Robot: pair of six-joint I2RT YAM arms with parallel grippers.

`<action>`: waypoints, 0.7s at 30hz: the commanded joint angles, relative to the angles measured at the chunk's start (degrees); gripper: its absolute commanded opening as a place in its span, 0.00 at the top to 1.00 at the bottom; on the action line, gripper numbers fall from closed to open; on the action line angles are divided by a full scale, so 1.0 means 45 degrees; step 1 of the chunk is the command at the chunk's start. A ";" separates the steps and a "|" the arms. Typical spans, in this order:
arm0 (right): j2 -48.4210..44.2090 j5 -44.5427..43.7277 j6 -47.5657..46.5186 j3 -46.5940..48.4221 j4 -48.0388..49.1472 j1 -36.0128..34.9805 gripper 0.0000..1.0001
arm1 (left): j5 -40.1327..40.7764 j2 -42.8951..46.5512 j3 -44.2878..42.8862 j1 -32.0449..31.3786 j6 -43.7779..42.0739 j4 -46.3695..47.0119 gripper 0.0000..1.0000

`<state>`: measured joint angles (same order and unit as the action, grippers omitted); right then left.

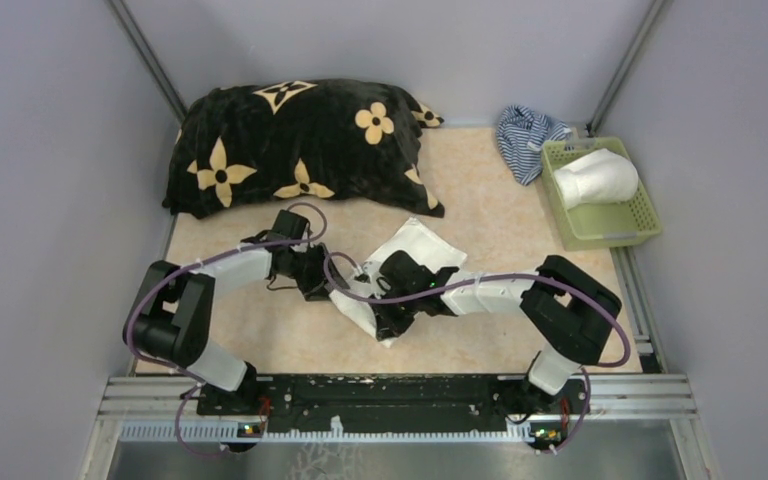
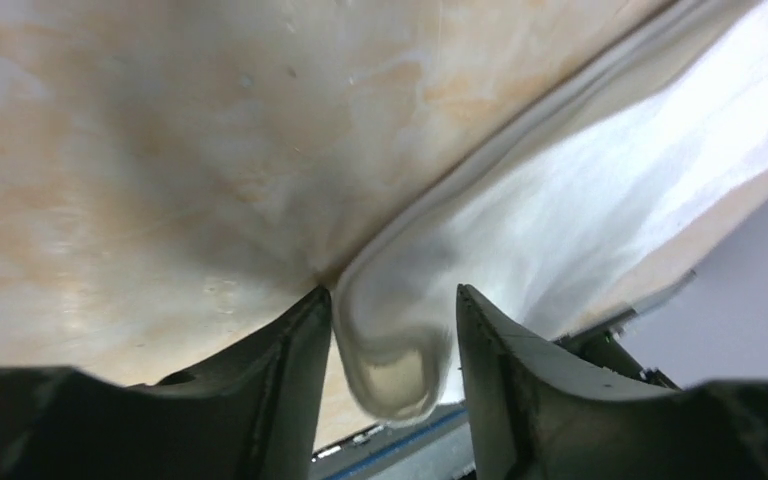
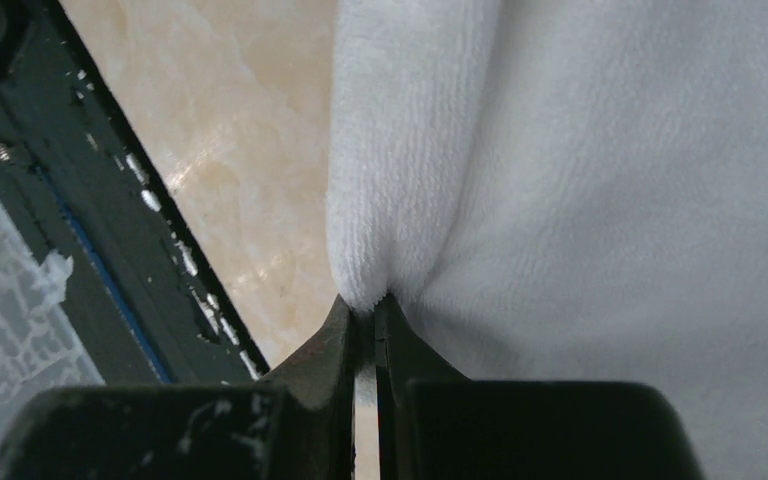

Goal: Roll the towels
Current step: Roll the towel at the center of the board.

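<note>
A white towel (image 1: pixel 420 248) lies spread mid-table, partly under both arms. Its rolled end (image 2: pixel 400 350) hangs between the fingers of my left gripper (image 2: pixel 393 305). Those jaws stand apart: the left finger (image 2: pixel 290 370) touches the cloth, and a gap shows beside the right finger (image 2: pixel 505 370). From above, the left gripper (image 1: pixel 330 288) sits at the towel's left edge. My right gripper (image 3: pixel 371 305) is shut on a pinch of the towel's folded edge (image 3: pixel 390 200), and from above the right gripper (image 1: pixel 387 318) is at the towel's near corner. A second towel (image 1: pixel 597 178) lies rolled in the green basket (image 1: pixel 610 228).
A black pillow with tan flowers (image 1: pixel 300 145) fills the back left. A blue-and-white striped garment (image 1: pixel 525 135) is bunched at the back, beside the basket. Grey walls close in on three sides. The black mounting rail (image 1: pixel 400 390) runs along the near edge.
</note>
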<state>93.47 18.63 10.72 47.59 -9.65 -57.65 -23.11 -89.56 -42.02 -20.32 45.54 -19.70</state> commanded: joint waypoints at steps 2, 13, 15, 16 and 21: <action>-0.0300 0.3237 0.1440 -0.1298 0.1230 0.0912 1.00 | 0.3282 0.0768 0.0008 0.0262 -0.0895 -0.1344 0.37; 0.0696 0.7037 0.3792 -0.2597 0.4208 0.3555 1.00 | 0.1583 0.4095 0.1393 0.0257 -0.0166 -0.1743 0.29; 0.0893 0.7388 0.4156 -0.2707 0.4485 0.3960 1.00 | 0.1099 0.4721 0.1785 0.0257 0.0196 -0.1425 0.28; 0.1028 0.7557 0.4253 -0.2713 0.4532 0.4133 1.00 | 0.0884 0.5009 0.1956 0.0257 0.0388 -0.1203 0.27; 0.2055 0.7764 0.4069 -0.2170 0.3463 0.4669 1.00 | -0.0633 0.5959 0.3151 0.0229 0.2097 0.1225 0.22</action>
<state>100.25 52.93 29.91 36.01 7.77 -37.60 -19.59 -63.81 -30.52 -19.40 48.82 -23.16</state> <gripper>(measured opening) 0.034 0.750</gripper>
